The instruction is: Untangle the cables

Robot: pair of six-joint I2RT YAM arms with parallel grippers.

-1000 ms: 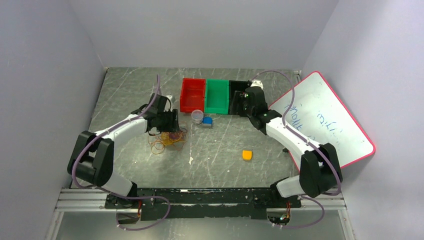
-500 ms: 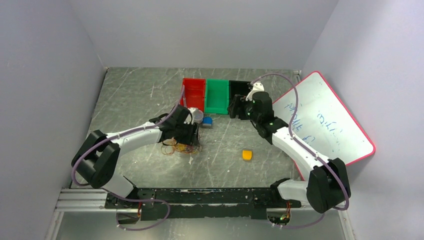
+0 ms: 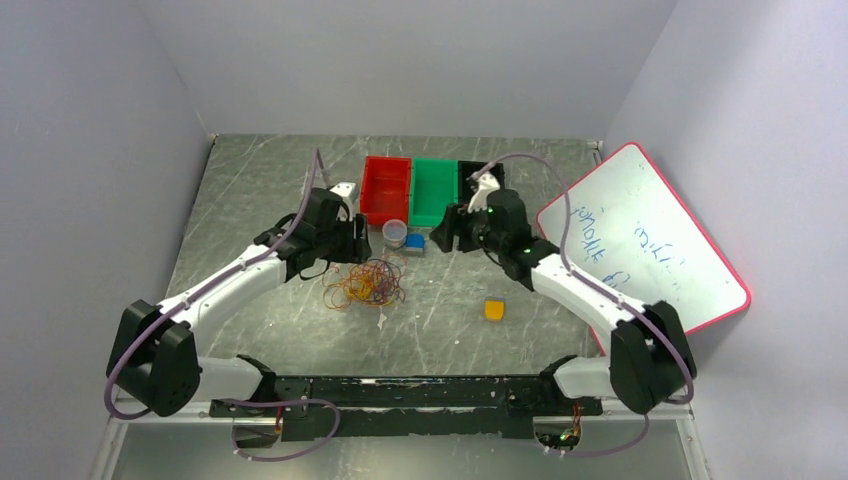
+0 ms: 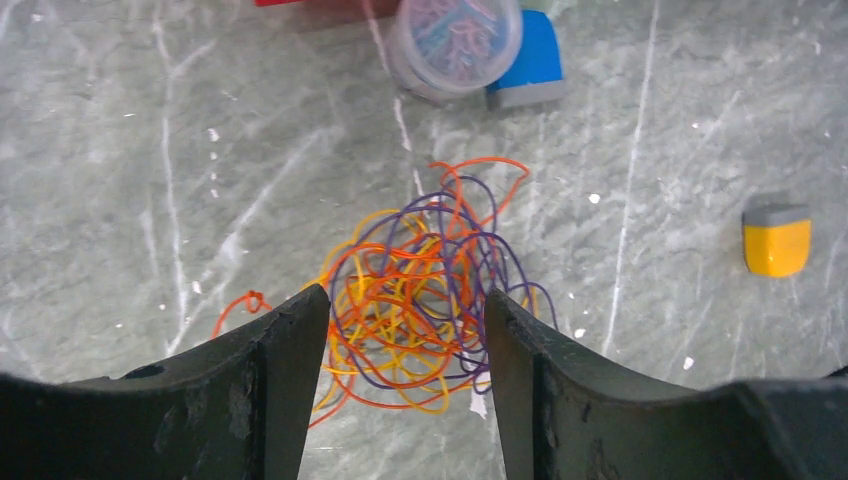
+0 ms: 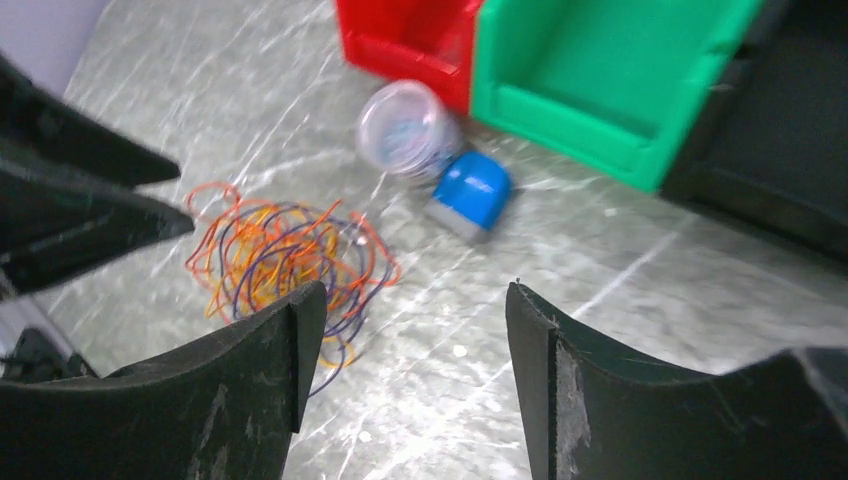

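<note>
Cables: the cables (image 3: 365, 284) lie in one heap on the bench (image 3: 250, 190), just in front of the clear pot (image 3: 395, 231) and the blue block (image 3: 415, 242), and well apart from the yellow block (image 3: 493, 310)
Tangle: yellow-orange, dark purple and red-orange strands cross and loop through one another across the whole heap; no colour lies by itself
Free loops: a small red-orange curl (image 4: 245, 300) sticks out at one side of the heap, and a red-orange arch (image 4: 490, 165) stands out on the side towards the clear pot; all else is knotted together
Left hand: the left hand (image 4: 405, 300) hovers over the heap with its jaws apart and nothing between them; the cables show on the bench through the gap
Right hand: the right hand (image 5: 415, 290) hangs over bare bench near the blue block, with its jaws apart and empty; the heap lies off to one side of its fingers
Bins: the red bin (image 5: 400, 55), green bin (image 5: 570, 115) and black bin (image 5: 760, 150) stand in a row behind the pot; no cable shows in the parts of them in view
Done: judged from this layout, no strand has been separated
Left: all three colours need drawing out of the heap and laying apart; neither hand has a grip yet
</note>
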